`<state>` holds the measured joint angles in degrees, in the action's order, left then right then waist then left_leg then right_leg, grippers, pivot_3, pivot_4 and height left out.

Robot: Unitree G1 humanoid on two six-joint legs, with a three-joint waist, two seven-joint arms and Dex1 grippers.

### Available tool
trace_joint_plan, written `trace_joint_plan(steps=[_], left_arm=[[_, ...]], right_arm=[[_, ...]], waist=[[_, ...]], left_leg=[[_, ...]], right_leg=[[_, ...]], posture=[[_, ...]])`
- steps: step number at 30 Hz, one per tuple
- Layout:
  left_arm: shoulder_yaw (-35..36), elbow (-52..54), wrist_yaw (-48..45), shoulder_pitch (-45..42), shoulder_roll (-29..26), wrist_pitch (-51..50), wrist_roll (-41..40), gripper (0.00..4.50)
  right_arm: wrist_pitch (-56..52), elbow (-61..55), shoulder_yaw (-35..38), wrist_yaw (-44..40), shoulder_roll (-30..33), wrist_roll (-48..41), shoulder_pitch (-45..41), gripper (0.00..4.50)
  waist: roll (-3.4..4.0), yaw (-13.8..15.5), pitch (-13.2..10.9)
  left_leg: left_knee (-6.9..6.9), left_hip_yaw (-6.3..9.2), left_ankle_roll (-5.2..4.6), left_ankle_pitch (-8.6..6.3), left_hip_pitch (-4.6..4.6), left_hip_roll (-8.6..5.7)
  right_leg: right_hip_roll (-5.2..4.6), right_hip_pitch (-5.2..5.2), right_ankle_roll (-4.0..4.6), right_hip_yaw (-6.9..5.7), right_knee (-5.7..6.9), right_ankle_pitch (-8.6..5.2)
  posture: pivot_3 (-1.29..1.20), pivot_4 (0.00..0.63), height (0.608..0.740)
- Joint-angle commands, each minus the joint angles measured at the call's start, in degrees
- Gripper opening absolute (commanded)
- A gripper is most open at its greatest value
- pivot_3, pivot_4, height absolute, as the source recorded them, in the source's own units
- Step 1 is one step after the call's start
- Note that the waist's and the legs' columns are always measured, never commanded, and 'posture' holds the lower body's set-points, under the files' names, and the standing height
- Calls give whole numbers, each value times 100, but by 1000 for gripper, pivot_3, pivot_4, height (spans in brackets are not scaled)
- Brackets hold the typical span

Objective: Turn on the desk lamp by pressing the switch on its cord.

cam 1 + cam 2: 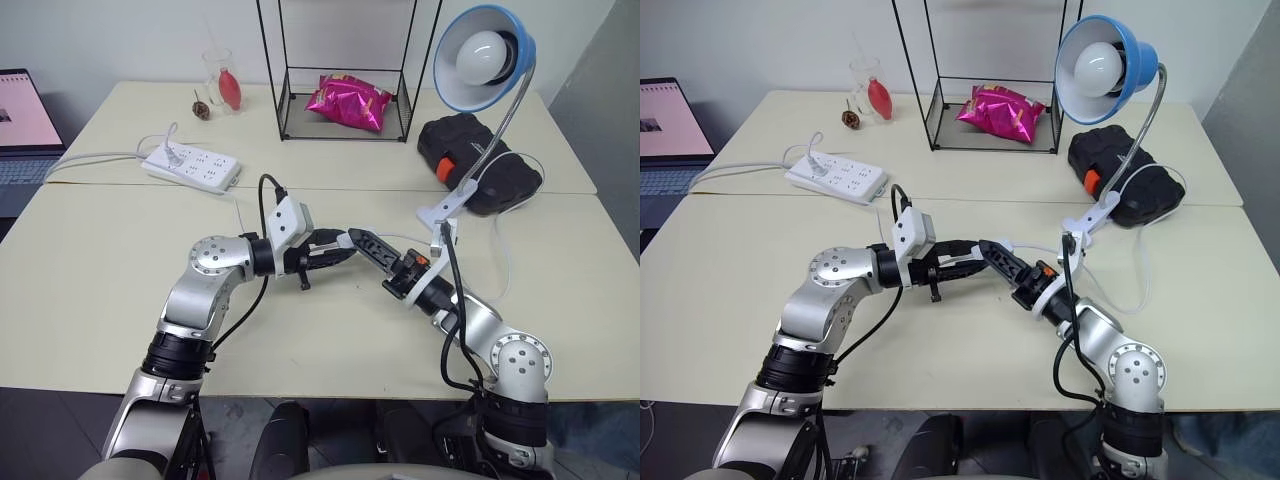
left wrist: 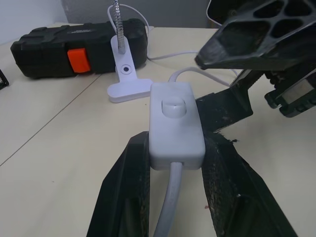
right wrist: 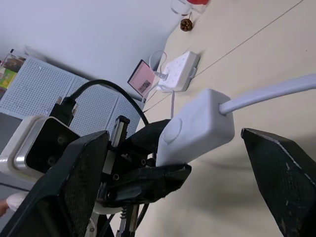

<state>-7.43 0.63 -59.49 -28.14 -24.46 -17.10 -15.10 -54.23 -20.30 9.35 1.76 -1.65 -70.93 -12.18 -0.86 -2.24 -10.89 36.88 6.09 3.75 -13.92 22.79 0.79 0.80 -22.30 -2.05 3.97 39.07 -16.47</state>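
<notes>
L gripper [image 2: 173,163] fingers clamp the switch [image 2: 174,123] at frame centre, cord [image 2: 170,202] trailing. R gripper [image 3: 173,163] fingers spread wide round it. Desk lamp [image 1: 484,55] upper right, unlit.

Power strip [image 1: 192,168], pink snack bag [image 1: 349,102], black case [image 1: 478,160], laptop [image 1: 24,125]

Two head cameras looking down over the cream desk [image 1: 100,260], both wrist cameras close up, all sharing the small white oblong inline switch [image 2: 175,123]
</notes>
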Motion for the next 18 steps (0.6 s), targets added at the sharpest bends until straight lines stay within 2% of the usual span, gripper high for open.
trace_joint_plan(steps=[1,5,9,18], left_arm=[[-9,299,48,-36,-15,-5,-102,1097],[-9,335,77,-45,-29,-45,-117,1097],[-8,389,99,-43,-35,-88,-131,1097],[-34,508,122,-27,-51,-155,-149,1097]], right_arm=[[127,-27,-60,57,-46,-207,-100,4500],[121,-1,-100,82,-15,-252,-100,4500],[102,33,-134,161,2,-292,-81,3746],[123,43,-208,343,15,-450,-15,1673]], waist=[[0,-1,0],[0,-8,0],[0,-15,0],[1,-16,0]], left_leg=[[0,0,0,0,1,0],[-1,0,0,0,1,0],[-1,0,0,0,0,0],[-2,-1,0,0,1,0]], right_leg=[[0,0,1,0,0,0],[0,-1,1,0,-1,0],[0,-1,-2,0,0,-2],[0,-1,-4,1,-2,-3]], posture=[[0,150,740],[0,150,740],[0,150,740],[0,150,740]])
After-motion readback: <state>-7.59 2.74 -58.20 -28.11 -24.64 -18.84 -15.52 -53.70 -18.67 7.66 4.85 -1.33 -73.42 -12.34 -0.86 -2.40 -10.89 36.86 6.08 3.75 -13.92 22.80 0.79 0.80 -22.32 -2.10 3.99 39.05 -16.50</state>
